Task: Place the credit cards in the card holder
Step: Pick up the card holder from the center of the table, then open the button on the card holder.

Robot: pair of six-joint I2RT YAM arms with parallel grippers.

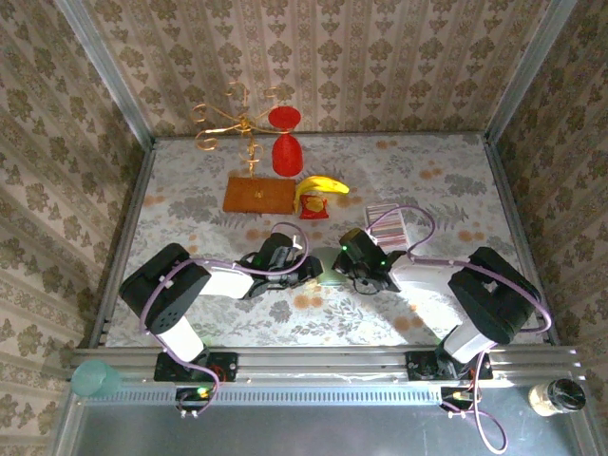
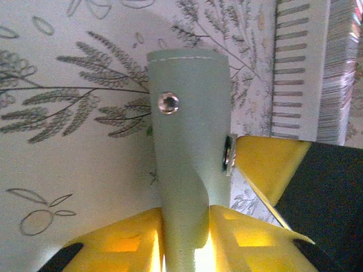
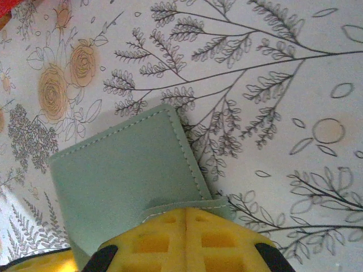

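The right end effector pinches one card holder; the left is still closing on it.

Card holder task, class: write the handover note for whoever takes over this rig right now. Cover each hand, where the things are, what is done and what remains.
The left hand is closing on the card holder, around its snap strap.
The right hand is shut on the holder's side flap.
The holder sits mid-table between both hands.
The credit cards stand in a row just beyond the right arm, none gripped.
Done: holder gripped by the right hand.
Left: spread it open, fetch the cards, slide them in.
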